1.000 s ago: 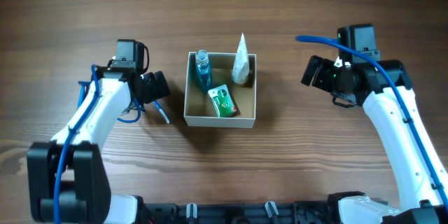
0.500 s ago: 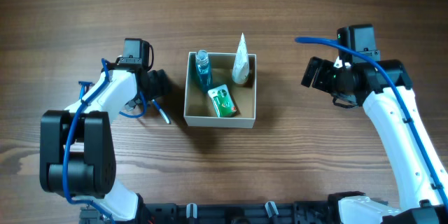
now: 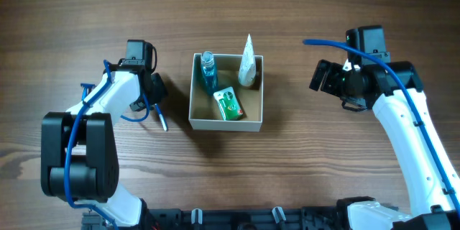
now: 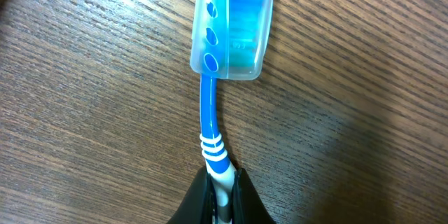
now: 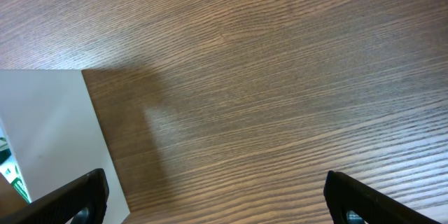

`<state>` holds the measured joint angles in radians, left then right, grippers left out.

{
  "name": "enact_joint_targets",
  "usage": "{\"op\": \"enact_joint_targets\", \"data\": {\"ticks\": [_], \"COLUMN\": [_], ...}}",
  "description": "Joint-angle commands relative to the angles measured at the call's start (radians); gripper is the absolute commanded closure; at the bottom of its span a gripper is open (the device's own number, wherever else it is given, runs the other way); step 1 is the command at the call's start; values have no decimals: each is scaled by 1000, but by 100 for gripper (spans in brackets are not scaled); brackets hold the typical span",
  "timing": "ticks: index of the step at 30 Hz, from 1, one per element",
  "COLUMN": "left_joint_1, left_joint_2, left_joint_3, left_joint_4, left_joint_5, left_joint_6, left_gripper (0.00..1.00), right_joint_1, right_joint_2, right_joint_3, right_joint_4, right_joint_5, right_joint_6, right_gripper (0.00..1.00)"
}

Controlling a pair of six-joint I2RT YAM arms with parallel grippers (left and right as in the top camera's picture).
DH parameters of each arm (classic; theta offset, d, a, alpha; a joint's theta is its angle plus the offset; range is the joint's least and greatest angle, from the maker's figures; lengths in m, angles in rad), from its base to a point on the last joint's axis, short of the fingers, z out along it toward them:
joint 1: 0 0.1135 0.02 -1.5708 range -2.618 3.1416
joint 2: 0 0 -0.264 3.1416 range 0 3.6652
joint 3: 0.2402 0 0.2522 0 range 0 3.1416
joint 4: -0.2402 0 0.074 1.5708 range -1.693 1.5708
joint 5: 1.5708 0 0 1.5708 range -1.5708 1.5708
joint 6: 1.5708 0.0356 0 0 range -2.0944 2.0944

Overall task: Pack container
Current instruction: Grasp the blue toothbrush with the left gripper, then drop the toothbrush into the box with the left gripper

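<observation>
Left gripper [image 4: 224, 199] is clamped on the middle of a blue-and-white toothbrush [image 4: 208, 105], one finger on each side of the striped handle. Gripping mid-handle leaves the capped head [image 4: 234, 21] free, pointing to 12 o'clock in the wrist view. That probably suits lowering the brush head-first into a box. Whether the clear blue cap rests on the wooden table [image 4: 364, 112] or hangs just above it cannot be told.

From overhead, the brush sits at about 8 o'clock from the container [image 3: 224, 124], just beside its left wall and outside it. The box lies mid-table between the two arms, so either can reach it. Inside, a blue bottle [image 3: 208, 72] fills the 11 o'clock corner and a white tube [image 3: 248, 65] leans out of the 1 o'clock corner. A green packet [image 3: 229, 104] lies slanted toward 6 o'clock. The strip along the left wall looks free, a likely slot for the brush.

Right gripper [image 3: 321, 76] waits at 3 o'clock from the box, well apart from it, its fingers [image 5: 70, 199] spread wide and holding nothing, apparently kept out of the working arm's way.
</observation>
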<state>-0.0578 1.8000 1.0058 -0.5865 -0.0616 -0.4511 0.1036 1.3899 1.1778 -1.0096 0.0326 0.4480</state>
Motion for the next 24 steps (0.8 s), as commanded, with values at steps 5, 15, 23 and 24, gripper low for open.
{"op": "enact_joint_targets", "data": {"ticks": [5,15,23,24], "left_joint_1": [-11,-402,-602,-602], "left_joint_2": [-125,-581,-388,-358], "left_joint_3": [113,172,172,172], "left_joint_4": [-116,-92,-116,-116], "left_joint_5": [-17,8,59,66], "left_joint_6": [68,743,975,975], "left_gripper": [96,96,96,96], "right_joint_1": [-3,-3,-98,-119], "right_joint_2": [5,5,5,5], "right_joint_3": [-8,-8,-8,-8], "right_joint_4": [25,56,47,43], "right_joint_5": [-116,-107,-9,13], "right_joint_6": [-1,40,269,282], "right_gripper": [0,0,0,0]}}
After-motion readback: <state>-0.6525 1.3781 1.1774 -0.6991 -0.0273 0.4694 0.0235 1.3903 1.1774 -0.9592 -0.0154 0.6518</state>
